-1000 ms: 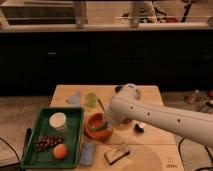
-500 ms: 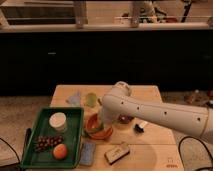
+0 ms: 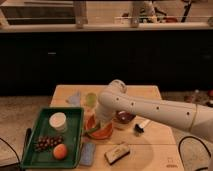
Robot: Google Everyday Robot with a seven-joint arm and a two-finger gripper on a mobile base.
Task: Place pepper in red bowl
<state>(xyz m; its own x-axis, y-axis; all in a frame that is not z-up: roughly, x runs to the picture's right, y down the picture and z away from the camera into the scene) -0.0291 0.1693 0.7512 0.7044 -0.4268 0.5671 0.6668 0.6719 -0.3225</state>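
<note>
The red bowl point(image 3: 102, 133) is wide, shallow and orange-red, and sits on the wooden table just right of the green tray. A slim green shape that looks like the pepper point(image 3: 93, 131) is held in my gripper over the bowl. My gripper point(image 3: 103, 122) reaches down over the bowl at the end of the white arm, which comes in from the right. The arm's wrist hides most of the gripper and the back part of the bowl.
A dark maroon bowl point(image 3: 124, 119) stands right of the red bowl and a translucent green cup point(image 3: 90, 99) behind it. The green tray point(image 3: 75, 137) holds a white lid, grapes and an orange. A snack bar point(image 3: 117, 152), blue cloths and a small dark item point(image 3: 141, 126) lie around.
The arm has swung left and its wrist has moved a little way over the red bowl. The pepper has moved with the gripper; the other things have not moved.
</note>
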